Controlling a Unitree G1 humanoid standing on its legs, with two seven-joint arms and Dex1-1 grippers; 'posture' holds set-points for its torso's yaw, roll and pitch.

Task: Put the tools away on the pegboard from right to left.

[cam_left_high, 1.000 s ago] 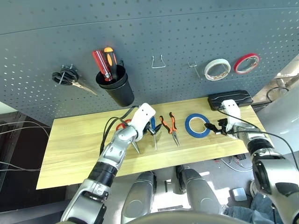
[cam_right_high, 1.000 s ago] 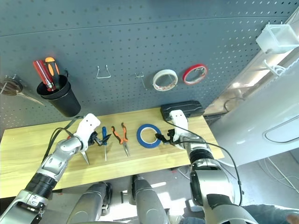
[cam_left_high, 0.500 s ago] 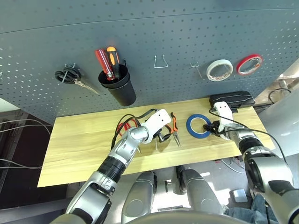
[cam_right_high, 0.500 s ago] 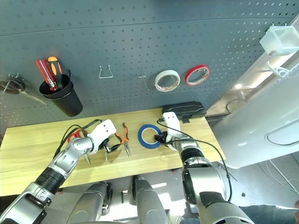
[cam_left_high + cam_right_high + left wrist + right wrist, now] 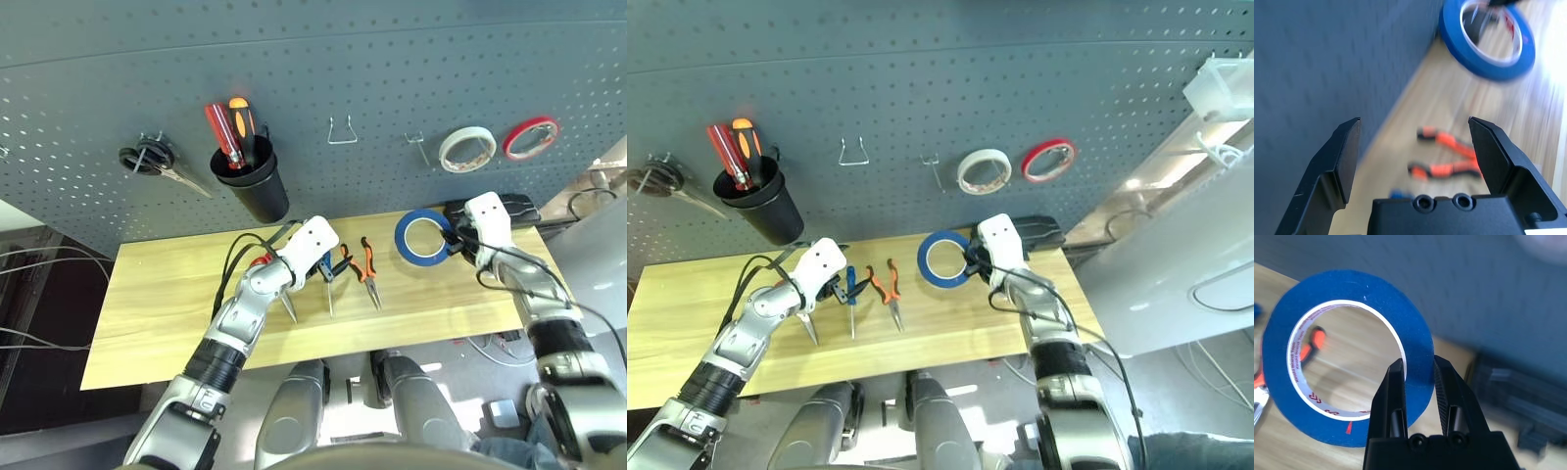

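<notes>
Right gripper [image 5: 1418, 377]: clamped on blue tape roll [image 5: 423, 236], clear of table [image 5: 167, 294].
Left gripper [image 5: 1415, 147]: fingers spread, holding nothing, above pliers [image 5: 364, 266].
Pegboard [image 5: 343, 59]: white tape [image 5: 462, 149], red tape [image 5: 529, 137], bare hooks [image 5: 341, 132].

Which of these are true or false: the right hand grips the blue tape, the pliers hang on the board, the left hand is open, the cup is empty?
1. The right hand pinches the blue tape roll. True.
2. The pliers hang on the pegboard. False: they lie on the table.
3. The left hand is open. True.
4. The black cup is empty. False: two screwdrivers stand in it.
</notes>
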